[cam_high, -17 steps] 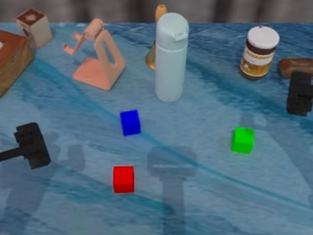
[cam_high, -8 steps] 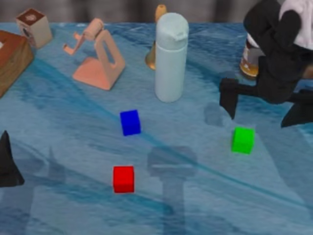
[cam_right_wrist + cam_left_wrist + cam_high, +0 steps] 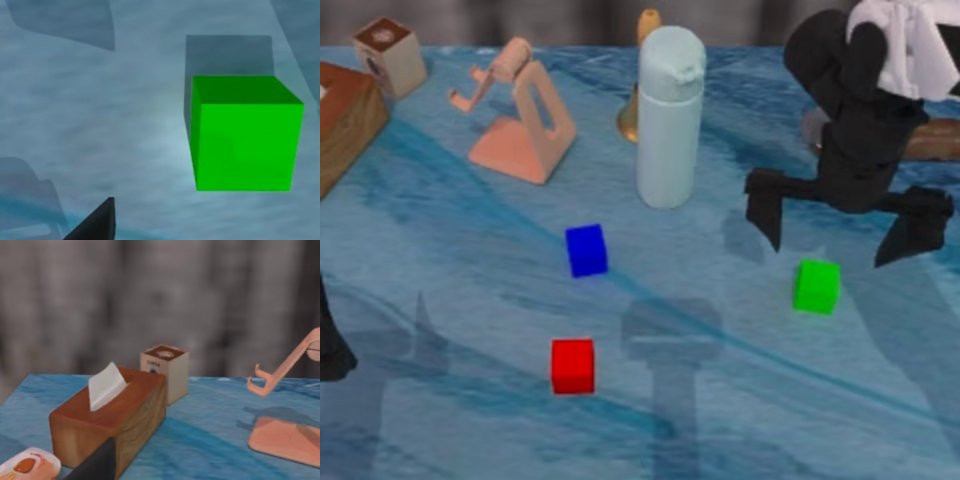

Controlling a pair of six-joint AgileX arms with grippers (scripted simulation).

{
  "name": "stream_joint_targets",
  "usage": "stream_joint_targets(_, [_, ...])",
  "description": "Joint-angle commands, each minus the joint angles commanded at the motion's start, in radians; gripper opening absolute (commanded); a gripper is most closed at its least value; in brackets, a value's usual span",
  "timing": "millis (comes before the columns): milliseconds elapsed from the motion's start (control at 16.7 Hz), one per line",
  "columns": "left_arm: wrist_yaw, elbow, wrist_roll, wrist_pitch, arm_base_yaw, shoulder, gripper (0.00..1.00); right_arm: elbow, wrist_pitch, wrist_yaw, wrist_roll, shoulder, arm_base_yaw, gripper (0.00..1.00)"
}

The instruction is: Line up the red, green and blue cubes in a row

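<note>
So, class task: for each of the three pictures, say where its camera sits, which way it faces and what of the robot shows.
Top view: above the table, looking down; right end effector open above the green cube.
Left wrist view: low, facing the tissue box; one dark finger tip shows.
Right wrist view: pointing down at the same green cube, the shared thing.

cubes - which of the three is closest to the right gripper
The green cube. It sits just below the open right gripper, while the blue cube and red cube lie well off toward the table's left.
</note>
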Motion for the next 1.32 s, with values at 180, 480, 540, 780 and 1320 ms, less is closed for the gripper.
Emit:
stream_joint_targets(180, [0.0,0.0,0.0,0.0,0.0,0.0,1.0,-0.015,0.019,0.0,-0.002,0.005,-0.004,1.0])
stream_joint_targets(480, [0.0,0.0,0.0,0.0,0.0,0.0,1.0,-0.113,0.198,0.001,0.0,0.077,0.0,1.0])
stream_joint_targets(540, [0.0,0.0,0.0,0.0,0.0,0.0,1.0,-0.133,0.232,0.001,0.001,0.092,0.0,1.0])
stream_joint_targets(780, [0.0,0.0,0.0,0.0,0.0,0.0,1.0,-0.159,0.273,0.001,0.003,0.114,0.001,1.0])
stream_joint_targets(1320, [0.0,0.0,0.0,0.0,0.0,0.0,1.0,-0.159,0.273,0.001,0.003,0.114,0.001,0.47])
